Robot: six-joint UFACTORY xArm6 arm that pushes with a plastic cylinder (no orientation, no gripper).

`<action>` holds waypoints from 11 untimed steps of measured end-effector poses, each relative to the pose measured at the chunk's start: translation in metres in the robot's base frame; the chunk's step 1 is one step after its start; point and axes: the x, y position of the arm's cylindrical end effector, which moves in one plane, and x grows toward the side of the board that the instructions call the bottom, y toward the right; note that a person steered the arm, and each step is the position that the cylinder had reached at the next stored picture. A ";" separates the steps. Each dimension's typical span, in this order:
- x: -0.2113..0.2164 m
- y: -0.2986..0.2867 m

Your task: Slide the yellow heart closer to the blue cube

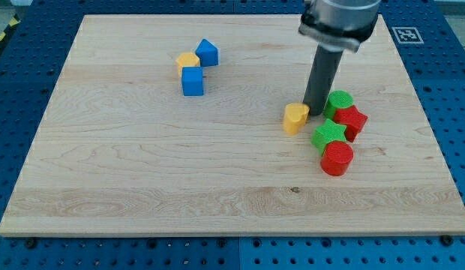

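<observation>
The yellow heart lies right of the board's centre. My tip stands right beside it, at its right edge, touching or nearly so. The blue cube sits toward the upper left, far from the heart. A yellow block of unclear shape rests just above the cube, and a second blue block with a pointed top is next to it on the right.
A cluster sits just right of my tip: a green cylinder, a red star, a green star and a red cylinder. The wooden board ends in blue perforated table on all sides.
</observation>
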 end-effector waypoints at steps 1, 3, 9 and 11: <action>0.028 -0.038; 0.042 -0.048; 0.013 -0.027; -0.039 -0.021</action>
